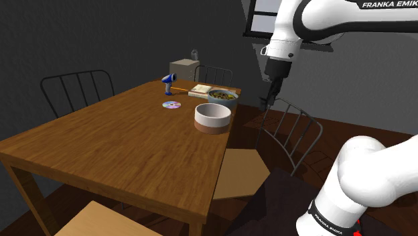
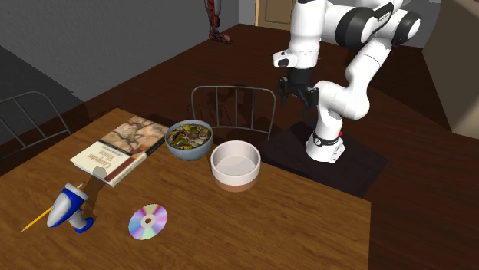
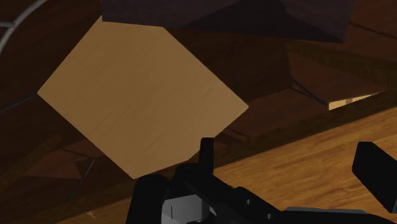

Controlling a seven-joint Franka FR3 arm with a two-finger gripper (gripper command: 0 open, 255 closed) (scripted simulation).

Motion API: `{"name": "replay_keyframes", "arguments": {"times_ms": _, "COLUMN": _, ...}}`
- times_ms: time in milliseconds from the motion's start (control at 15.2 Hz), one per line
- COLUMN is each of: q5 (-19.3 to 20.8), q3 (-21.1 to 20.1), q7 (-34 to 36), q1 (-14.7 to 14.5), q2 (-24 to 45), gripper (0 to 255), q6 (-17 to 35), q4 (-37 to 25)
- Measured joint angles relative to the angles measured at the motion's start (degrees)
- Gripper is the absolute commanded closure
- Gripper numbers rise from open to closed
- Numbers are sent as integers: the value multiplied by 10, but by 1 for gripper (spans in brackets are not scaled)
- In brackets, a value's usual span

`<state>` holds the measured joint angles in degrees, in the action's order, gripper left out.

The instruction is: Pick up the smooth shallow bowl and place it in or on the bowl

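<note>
A smooth white bowl with a brown base [image 1: 213,117] [image 2: 236,165] stands on the wooden table [image 1: 120,141] near its edge. Just behind it sits a blue-grey bowl with a mottled green and brown inside [image 1: 222,98] [image 2: 189,139]. My black gripper [image 1: 268,100] [image 2: 298,96] hangs off the table, above a metal-backed chair, to the shoulder view's right of both bowls. In the wrist view the gripper [image 3: 262,184] is open, its fingers wide apart with nothing between them. It looks down on the chair's tan seat [image 3: 140,95] and the table edge [image 3: 318,159].
A book [image 2: 121,147], a shiny disc [image 2: 148,221], a blue and white toy [image 2: 69,207] and a pencil [image 2: 34,222] lie on the table beyond the bowls. Chairs stand around the table [image 1: 74,90] [image 2: 234,107]. The arm's stand [image 2: 330,149] rests on a dark mat.
</note>
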<state>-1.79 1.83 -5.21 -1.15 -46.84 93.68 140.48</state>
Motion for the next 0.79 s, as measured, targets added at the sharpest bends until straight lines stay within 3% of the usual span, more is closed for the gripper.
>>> {"name": "replay_keyframes", "arguments": {"times_ms": 198, "q5": -3, "q3": -5, "q7": 6, "q1": -2, "q2": 28, "gripper": 0, "q6": 16, "q4": -9}}
{"name": "replay_keyframes", "arguments": {"times_ms": 792, "q5": -15, "q3": -30, "q7": 40, "q1": -11, "q2": 239, "gripper": 0, "q6": 104, "q4": -118}}
